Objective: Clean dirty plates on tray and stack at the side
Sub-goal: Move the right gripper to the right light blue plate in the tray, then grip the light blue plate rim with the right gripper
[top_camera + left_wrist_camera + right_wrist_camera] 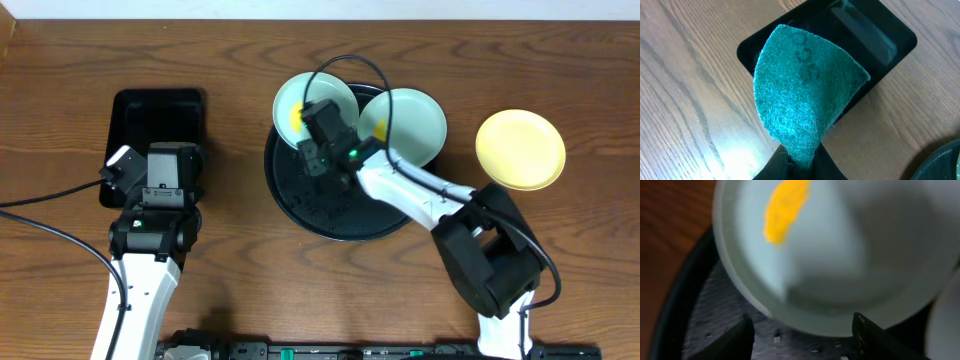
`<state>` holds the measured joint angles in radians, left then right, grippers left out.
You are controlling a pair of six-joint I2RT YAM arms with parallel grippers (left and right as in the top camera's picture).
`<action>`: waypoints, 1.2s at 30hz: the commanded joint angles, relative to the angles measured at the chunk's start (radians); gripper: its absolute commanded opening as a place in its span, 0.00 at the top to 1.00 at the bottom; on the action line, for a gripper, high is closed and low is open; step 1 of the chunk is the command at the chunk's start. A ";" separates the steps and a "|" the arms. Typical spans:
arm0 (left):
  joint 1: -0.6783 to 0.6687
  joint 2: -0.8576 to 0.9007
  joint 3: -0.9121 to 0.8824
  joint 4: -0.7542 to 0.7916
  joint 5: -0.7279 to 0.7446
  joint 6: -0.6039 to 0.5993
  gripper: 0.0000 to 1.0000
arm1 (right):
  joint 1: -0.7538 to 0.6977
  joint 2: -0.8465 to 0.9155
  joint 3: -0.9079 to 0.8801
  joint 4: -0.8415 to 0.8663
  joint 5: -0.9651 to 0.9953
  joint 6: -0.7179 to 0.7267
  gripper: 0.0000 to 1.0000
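The large round black tray (330,200) holds two light blue plates leaning on its far rim. The left plate (300,95) has a yellow-orange smear (785,210); the right plate (415,120) is beside it. A pale yellow plate (520,148) lies on the table to the right of the tray. My right gripper (802,335) is open over the tray, its fingers spread just below the smeared plate's (840,255) near rim. My left gripper (799,167) is shut on a green scouring pad (805,95), held above the table at the left.
A smaller rectangular black tray (150,125) lies at the left, under and beyond the left gripper; it also shows in the left wrist view (880,40). A black cable (40,225) runs across the table at the left. The right arm's base (495,260) stands at the front right.
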<state>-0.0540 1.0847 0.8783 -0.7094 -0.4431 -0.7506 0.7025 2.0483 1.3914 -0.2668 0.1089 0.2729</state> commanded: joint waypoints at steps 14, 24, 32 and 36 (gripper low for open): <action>0.005 0.000 -0.002 0.000 -0.009 0.014 0.92 | 0.045 0.102 0.002 0.004 -0.009 -0.267 0.49; 0.005 0.000 -0.002 0.001 -0.009 0.013 0.92 | 0.112 0.084 0.002 -0.078 -0.005 -0.267 0.77; 0.005 0.000 -0.002 0.001 -0.009 0.013 0.92 | 0.138 -0.009 0.002 -0.185 -0.005 -0.267 0.75; 0.005 0.000 -0.002 0.005 -0.009 0.014 0.92 | 0.143 -0.108 0.002 -0.245 -0.005 -0.267 0.73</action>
<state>-0.0540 1.0847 0.8783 -0.7067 -0.4431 -0.7502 0.8337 2.0407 1.3952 -0.4988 0.1165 0.0101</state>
